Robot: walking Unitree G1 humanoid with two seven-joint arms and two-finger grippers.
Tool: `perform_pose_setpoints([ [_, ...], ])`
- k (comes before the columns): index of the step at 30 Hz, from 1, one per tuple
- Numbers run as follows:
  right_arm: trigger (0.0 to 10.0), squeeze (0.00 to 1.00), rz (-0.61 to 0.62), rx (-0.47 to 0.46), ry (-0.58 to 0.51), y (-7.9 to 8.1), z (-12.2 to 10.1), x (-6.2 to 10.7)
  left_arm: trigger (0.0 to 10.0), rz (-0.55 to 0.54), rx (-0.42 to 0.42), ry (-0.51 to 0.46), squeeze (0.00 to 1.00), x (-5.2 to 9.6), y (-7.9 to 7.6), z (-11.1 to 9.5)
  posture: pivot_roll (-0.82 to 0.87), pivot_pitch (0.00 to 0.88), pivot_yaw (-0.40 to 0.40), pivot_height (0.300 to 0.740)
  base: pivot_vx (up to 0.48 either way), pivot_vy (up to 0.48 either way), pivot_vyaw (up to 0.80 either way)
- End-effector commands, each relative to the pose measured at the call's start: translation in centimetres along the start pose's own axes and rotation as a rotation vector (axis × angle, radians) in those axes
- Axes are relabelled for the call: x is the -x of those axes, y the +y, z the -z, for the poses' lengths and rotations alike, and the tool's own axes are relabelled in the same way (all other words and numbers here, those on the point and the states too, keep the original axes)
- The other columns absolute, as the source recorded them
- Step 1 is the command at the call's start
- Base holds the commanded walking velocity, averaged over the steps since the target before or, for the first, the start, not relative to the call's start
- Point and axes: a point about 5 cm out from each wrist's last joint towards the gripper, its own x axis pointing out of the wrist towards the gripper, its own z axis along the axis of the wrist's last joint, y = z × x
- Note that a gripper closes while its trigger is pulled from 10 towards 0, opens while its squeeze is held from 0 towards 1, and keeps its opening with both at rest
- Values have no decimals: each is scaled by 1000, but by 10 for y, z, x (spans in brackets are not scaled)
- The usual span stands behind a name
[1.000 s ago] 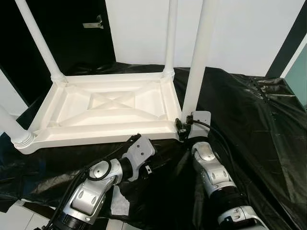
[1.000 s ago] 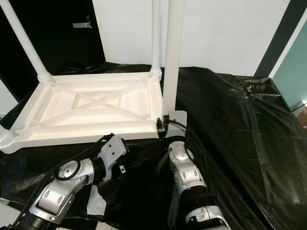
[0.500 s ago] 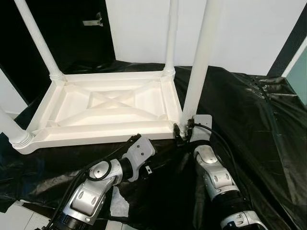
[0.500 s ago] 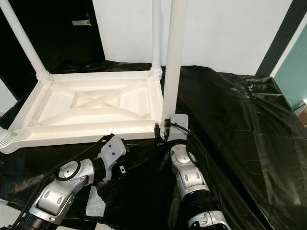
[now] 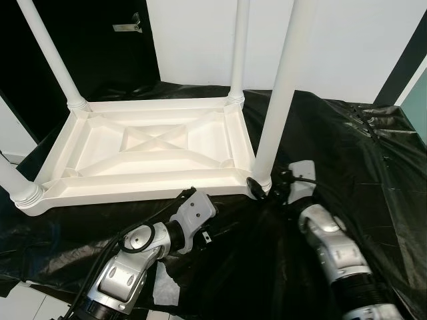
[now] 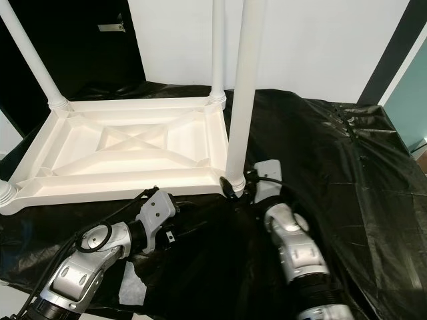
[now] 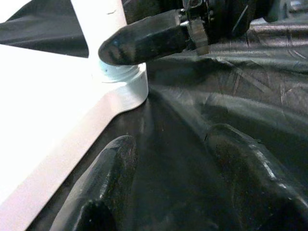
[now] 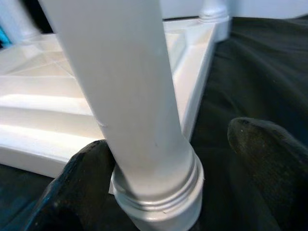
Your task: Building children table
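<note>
Right wrist view: smooth round white leg (image 8: 130, 96) between open right hand (image 8: 159, 178) fingers.

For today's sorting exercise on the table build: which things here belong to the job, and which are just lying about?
Belongs to the job:
- upturned white table top
- near-right leg
- right tool, open at that leg's base
- left tool, open, near the frame's edge

Just lying about:
- black sheet
- door handle

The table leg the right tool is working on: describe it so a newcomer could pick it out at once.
On the black sheet lies an upside-down white table with its legs pointing up. The leg stands at the corner nearest the robot's right. Unlike the other legs, it has the right tool open around its ringed base.
</note>
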Motion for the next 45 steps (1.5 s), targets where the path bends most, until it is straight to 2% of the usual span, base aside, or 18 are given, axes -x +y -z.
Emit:
perform_pose_setpoints([
  [1, 10000, 0, -35, 8, -15, -5, -4, 0, 10000, -26, 0, -2, 0, 0, 4, -1, 14, 0, -21, 740, 0, 0, 0],
  [3, 10000, 0, -73, 25, -9, -8, -7, -2, 10000, -25, -4, -4, 0, -1, 5, -2, 12, 0, -19, 740, 0, 0, 0],
  [4, 10000, 0, -149, 61, 8, -11, -10, -5, 10000, -23, -7, -5, 0, -2, 6, -2, 6, 0, -13, 740, 0, 0, 0],
  [5, 10000, 0, -149, 61, 8, -11, -10, -5, 10000, -23, -7, -5, 0, -2, 6, -2, 6, 0, -13, 740, 0, 0, 0],
  [7, 10000, 0, -227, 111, 36, -12, -13, -13, 10000, -22, -12, -5, 0, -3, 8, -3, 8, 0, -16, 740, 0, 0, 0],
  [12, 10000, 0, -298, 147, 56, -9, -15, -24, 10000, -27, -18, -5, 0, -2, 11, -3, 19, 0, -22, 740, 0, 0, 0],
  [13, 3647, 0, -338, 153, 64, -5, -15, -29, 10000, -35, -19, -6, 0, -1, 12, -4, 29, 0, -26, 740, 0, 0, 0],
  [14, 3647, 0, -338, 153, 64, -5, -15, -29, 10000, -35, -19, -6, 0, -1, 12, -4, 29, 0, -26, 740, 0, 0, 0],
  [15, 0, 0, -354, 149, 67, -4, -15, -31, 10000, -39, -20, -4, 0, -1, 12, -4, 29, 0, -26, 740, 0, 0, 0],
  [22, 0, 0, -380, 145, 82, -4, -10, -32, 10000, -48, -18, 1, 0, 2, 11, -2, 47, 0, -33, 740, 0, 0, 0],
  [28, 0, 0, -269, 121, 82, -15, -8, -32, 10000, -49, -16, 3, 0, 2, 11, -2, 43, 0, -32, 740, 0, 0, 0],
  [29, 6588, 0, -226, 115, 91, -19, -7, -32, 10000, -48, -14, 2, 0, 2, 11, -2, 40, 0, -28, 740, 0, 0, 0],
  [30, 6588, 0, -226, 115, 91, -19, -7, -32, 10000, -48, -14, 2, 0, 2, 11, -2, 40, 0, -28, 740, 0, 0, 0],
  [31, 10000, 0, -127, 106, 103, -25, -4, -32, 10000, -44, -15, 2, 0, 1, 11, -2, 34, 0, -22, 740, 0, 0, 0],
  [34, 10000, 0, -78, 98, 101, -27, -2, -31, 10000, -41, -15, 2, 0, 1, 10, -2, 33, 0, -21, 740, 0, 0, 0],
  [39, 10000, 0, 97, 72, 89, -26, 1, -27, 10000, -34, -20, 4, 0, 2, 12, -2, 19, 0, -7, 740, 0, 0, 0],
  [42, 10000, 0, 136, 53, 89, -25, 3, -27, 10000, -32, -21, 4, 0, 1, 12, -2, 17, 0, -6, 740, 0, 0, 0],
  [45, 10000, 0, 237, 22, 84, -8, 8, -27, 10000, -26, -23, 2, 0, 0, 12, -3, 15, 0, -7, 740, 0, 0, 0],
])
